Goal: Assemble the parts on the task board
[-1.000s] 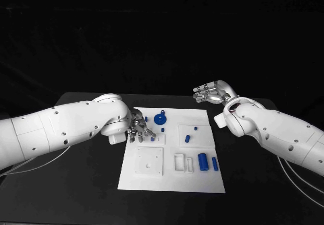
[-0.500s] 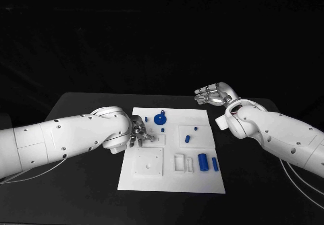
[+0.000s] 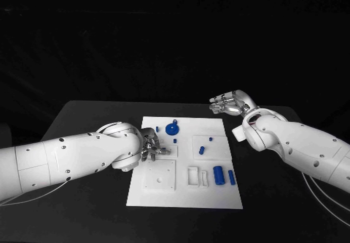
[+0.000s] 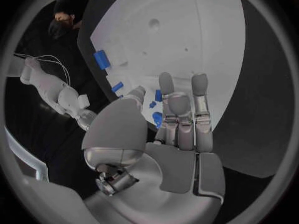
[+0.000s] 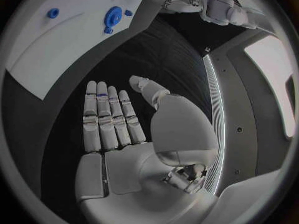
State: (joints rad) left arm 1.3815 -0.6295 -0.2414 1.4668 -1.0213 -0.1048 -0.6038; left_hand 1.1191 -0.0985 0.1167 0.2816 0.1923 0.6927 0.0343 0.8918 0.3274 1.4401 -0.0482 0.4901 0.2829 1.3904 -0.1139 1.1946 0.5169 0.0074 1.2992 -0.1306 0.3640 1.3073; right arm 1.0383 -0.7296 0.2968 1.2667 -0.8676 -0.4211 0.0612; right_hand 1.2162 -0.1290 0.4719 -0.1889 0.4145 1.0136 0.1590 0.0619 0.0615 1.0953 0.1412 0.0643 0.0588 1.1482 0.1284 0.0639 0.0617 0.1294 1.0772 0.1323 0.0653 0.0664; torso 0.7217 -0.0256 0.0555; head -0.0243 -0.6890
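Task board (image 3: 186,195), head view: white rectangular plate at frame centre on the black table (image 3: 87,212). It carries a blue wheel-shaped part (image 3: 173,128) near its upper edge, small blue pegs (image 3: 203,149) at mid-right, and two blue cylinders (image 3: 219,174) lower right beside white raised fixtures (image 3: 161,175). The left hand (image 3: 152,148) lies over the board's left edge, fingers pointing onto it; whether it grips anything cannot be told. The right hand (image 3: 230,103) hovers upper right, off the board.

Left wrist view: fingers (image 4: 167,92) extended together over the board (image 4: 187,35), partly covering blue parts (image 4: 156,104).

Right wrist view: right hand (image 5: 115,129) flat, fingers straight, empty above the table; wheel-shaped part (image 5: 113,16) at upper left.
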